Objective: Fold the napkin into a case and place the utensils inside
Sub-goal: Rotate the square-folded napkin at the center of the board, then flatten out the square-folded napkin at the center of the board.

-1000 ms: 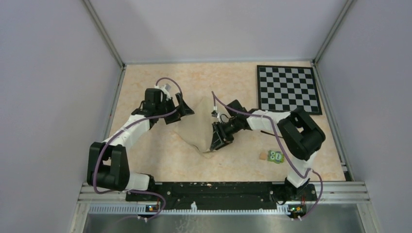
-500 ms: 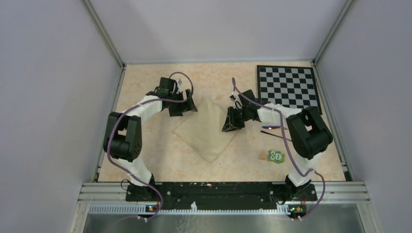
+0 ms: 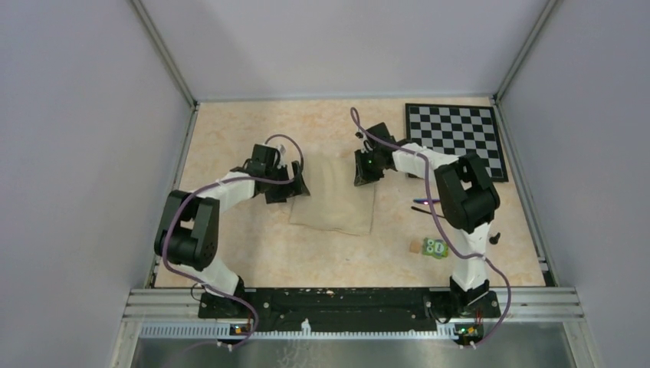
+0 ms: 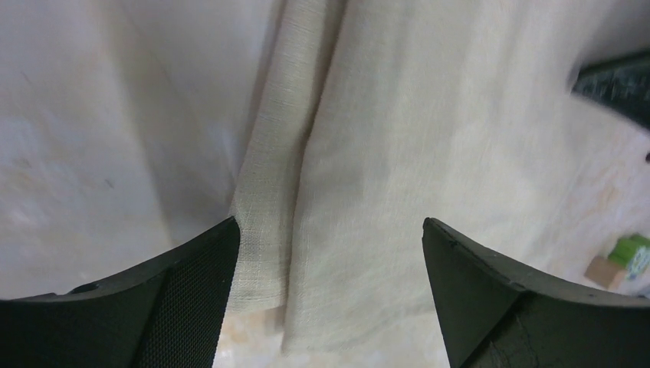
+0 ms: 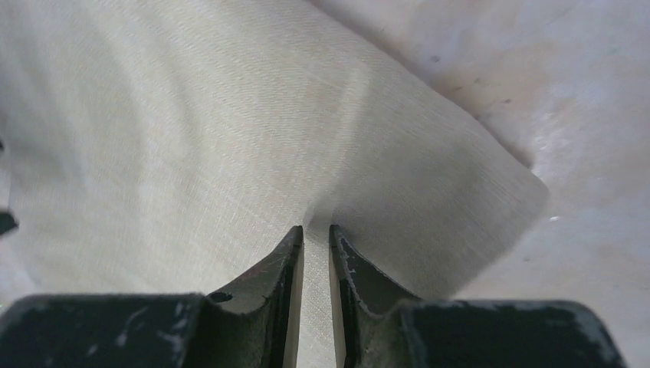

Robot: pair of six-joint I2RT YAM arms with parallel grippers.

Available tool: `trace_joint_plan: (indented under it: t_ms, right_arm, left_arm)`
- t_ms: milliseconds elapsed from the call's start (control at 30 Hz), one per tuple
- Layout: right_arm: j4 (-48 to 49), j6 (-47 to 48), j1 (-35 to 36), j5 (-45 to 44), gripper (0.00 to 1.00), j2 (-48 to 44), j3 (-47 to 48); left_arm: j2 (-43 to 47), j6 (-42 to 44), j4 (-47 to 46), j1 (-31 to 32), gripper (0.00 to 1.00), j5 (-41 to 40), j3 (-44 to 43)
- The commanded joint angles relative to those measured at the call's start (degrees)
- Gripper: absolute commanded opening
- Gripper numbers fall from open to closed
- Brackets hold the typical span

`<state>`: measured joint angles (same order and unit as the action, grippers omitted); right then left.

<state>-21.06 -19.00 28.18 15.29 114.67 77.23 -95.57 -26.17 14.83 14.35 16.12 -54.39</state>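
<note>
Beige cloth, the napkin (image 3: 335, 201), is lying between the two grippers: the right gripper (image 5: 316, 234) is pinching its far right corner, while the left gripper (image 4: 329, 230) is hovering wide-spread over its left edge.

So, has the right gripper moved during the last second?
Yes. The right gripper, its jaws pinched on the napkin, has moved farther out and rightward, ending closer to the left edge of the chessboard.

Plain lilac-grey walls (image 3: 77, 153) are enclosing a speckled tan tabletop (image 3: 230, 123) on three sides. Aluminium posts (image 3: 163, 52) are running up the far corners, and soft even light is falling across it.
</note>
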Motion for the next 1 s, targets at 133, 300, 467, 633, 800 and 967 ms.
trace_joint_plan:
  t_ms: [133,300,467,633,800,967]
  right_arm:
    - [-8.78,3.61,0.21,-6.20,0.31,-6.54,5.10]
    - [-7.96,-8.34,0.27,3.50,0.45,-17.60,-5.69]
    - [8.02,-26.87,0.10,13.00,0.51,-30.35,-26.20]
    - [13.66,-33.52,0.12,8.95,0.52,-37.99,-36.16]
    - [7.59,-30.82,0.12,4.64,0.52,-38.60,-35.77]
    - [8.73,-35.43,0.03,2.82,0.49,-40.38,-39.13]
  left_arm:
    - [16.58,-5.38,4.42,3.14,0.98,5.00,9.60]
    - [24.02,-7.75,7.67,3.07,0.99,5.44,13.72]
    - [28.98,-16.79,0.36,2.93,0.83,10.25,23.14]
    - [34.42,-23.87,-7.36,2.97,0.63,8.87,30.12]
    - [34.81,-24.48,-10.06,2.97,0.50,7.69,32.70]
    - [32.19,-24.11,-12.49,2.95,0.44,8.62,33.56]
